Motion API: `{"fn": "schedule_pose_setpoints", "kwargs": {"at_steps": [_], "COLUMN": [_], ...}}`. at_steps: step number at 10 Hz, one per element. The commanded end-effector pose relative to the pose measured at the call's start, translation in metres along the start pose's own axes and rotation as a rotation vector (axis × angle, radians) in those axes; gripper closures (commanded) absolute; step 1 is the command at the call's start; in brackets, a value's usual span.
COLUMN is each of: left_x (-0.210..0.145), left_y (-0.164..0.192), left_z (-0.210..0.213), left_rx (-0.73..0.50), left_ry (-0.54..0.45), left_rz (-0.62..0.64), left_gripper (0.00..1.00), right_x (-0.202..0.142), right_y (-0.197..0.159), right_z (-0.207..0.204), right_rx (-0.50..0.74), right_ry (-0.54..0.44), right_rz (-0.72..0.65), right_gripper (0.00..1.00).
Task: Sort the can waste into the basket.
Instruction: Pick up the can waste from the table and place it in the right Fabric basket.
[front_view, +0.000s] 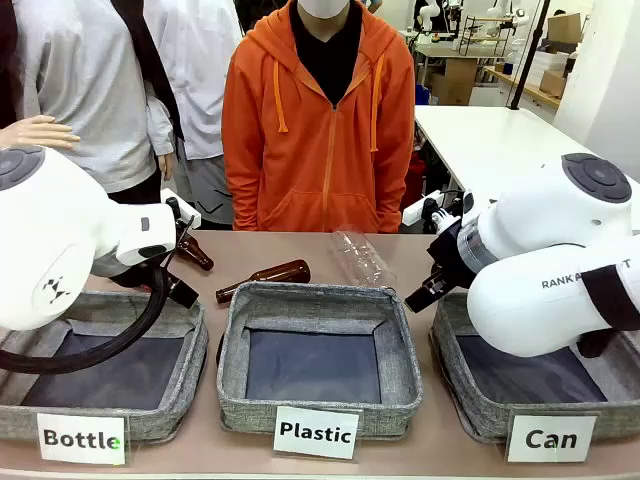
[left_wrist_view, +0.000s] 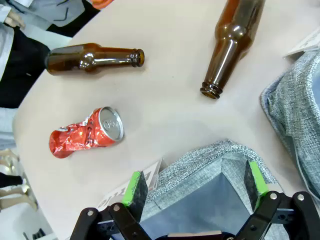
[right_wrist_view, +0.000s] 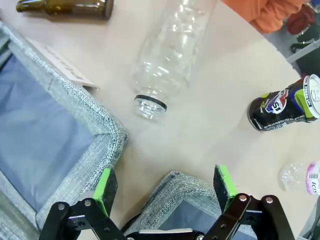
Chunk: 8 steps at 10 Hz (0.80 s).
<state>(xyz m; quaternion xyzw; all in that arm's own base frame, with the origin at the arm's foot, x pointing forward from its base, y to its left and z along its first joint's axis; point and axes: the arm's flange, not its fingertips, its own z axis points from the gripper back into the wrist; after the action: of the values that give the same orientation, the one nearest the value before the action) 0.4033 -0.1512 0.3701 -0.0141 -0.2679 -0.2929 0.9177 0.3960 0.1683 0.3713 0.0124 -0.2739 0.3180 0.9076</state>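
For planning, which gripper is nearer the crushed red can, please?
Left. The left gripper hangs over the Bottle bin beside the red can; the right gripper over the Can bin.

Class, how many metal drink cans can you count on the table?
2. A crushed red can lies near the brown bottles; a dark can is near the clear plastic bottle. Others may be hidden.

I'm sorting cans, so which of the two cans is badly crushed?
The red can, body crumpled, in the left wrist view; the dark can in the right wrist view looks nearly intact.
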Motion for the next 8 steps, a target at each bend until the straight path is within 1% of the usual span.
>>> {"fn": "schedule_pose_setpoints", "kwargs": {"at_steps": [1,8], "left_x": [0.0000,0.0000], "left_y": [0.0000,0.0000], "left_z": [0.0001,0.0001], "left_rx": [0.000,0.000], "left_ry": [0.000,0.000], "left_rz": [0.000,0.000], "left_gripper": [0.00,0.00], "right_x": [0.0000,0.0000], "right_y": [0.0000,0.0000], "right_z": [0.0000,0.0000], "right_rx": [0.000,0.000], "right_ry": [0.000,0.000], "right_rz": [0.000,0.000], "right_gripper": [0.00,0.00]}}
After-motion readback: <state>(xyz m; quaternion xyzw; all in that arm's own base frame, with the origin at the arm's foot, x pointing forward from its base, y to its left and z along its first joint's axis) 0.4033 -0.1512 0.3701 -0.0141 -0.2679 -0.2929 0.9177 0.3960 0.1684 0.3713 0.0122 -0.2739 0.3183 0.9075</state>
